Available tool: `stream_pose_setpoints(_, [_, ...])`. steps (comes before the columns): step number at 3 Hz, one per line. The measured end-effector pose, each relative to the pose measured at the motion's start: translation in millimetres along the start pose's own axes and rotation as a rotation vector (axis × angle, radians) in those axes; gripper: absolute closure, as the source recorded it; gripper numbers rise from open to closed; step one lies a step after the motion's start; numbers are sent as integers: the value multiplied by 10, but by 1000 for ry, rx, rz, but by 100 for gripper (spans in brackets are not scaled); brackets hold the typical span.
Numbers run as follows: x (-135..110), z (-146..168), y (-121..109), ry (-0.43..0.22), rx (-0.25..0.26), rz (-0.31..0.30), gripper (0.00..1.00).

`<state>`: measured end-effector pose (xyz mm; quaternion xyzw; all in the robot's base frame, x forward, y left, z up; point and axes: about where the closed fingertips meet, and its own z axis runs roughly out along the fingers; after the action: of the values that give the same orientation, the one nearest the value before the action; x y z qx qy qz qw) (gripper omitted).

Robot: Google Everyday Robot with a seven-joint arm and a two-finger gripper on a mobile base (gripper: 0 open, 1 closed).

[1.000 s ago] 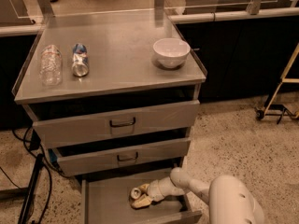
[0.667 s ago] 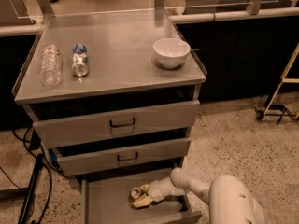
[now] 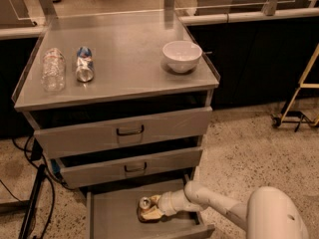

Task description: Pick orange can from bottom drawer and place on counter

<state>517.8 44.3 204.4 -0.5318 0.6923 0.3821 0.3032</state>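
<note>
Room: speckled stone floor (image 3: 249, 148) around a grey metal drawer cabinet, with dark cupboards behind it and a yellow frame (image 3: 299, 96) at the far right.
Counter: the flat brushed-steel counter (image 3: 129, 68) carried a clear plastic bottle (image 3: 53, 68) lying at the left, a blue-and-silver can (image 3: 84, 63) lying just beside it, and a white bowl (image 3: 182, 55) upright near the right edge.
Upper drawers: the two grey upper drawers (image 3: 124, 133) with black handles stood slightly pulled out.
Bottom drawer: the deep grey bottom drawer (image 3: 109, 218) was pulled out furthest, its bare floor open to view.
Orange can: the small orange can (image 3: 145, 205) with a silver top was tilted low in that drawer near the middle, its top turned up and to the left.
Gripper: my gripper (image 3: 152, 211) was down inside the drawer, right against the can's right side, with my white arm (image 3: 214, 205) reaching in from the near right.
Grip: I could not tell whether it was clamped on the can or only set around it.
Step in hand: by my reckoning, the grasp or the start of the lift, though I could not tell whether the can had come off the drawer floor.
Next move: I judged it called for a firm hold and a lift up and out toward the near side, clear of the middle drawer's front overhanging the spot, before rising to the bare patch of counter between the cans and the bowl.
</note>
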Motion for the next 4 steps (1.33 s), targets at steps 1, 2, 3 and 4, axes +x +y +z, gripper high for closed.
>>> stream_pose_setpoints(1, [-308,-219,211,-10,51,-27,100])
stream_pose_setpoints(2, [-610,-414,475,-7,78,-63,100])
stream_pose_setpoints(3, [-889,-548,787,0,80,-94,100])
stream_pose_setpoints(4, [-930,-550,798,6,71,-89,100])
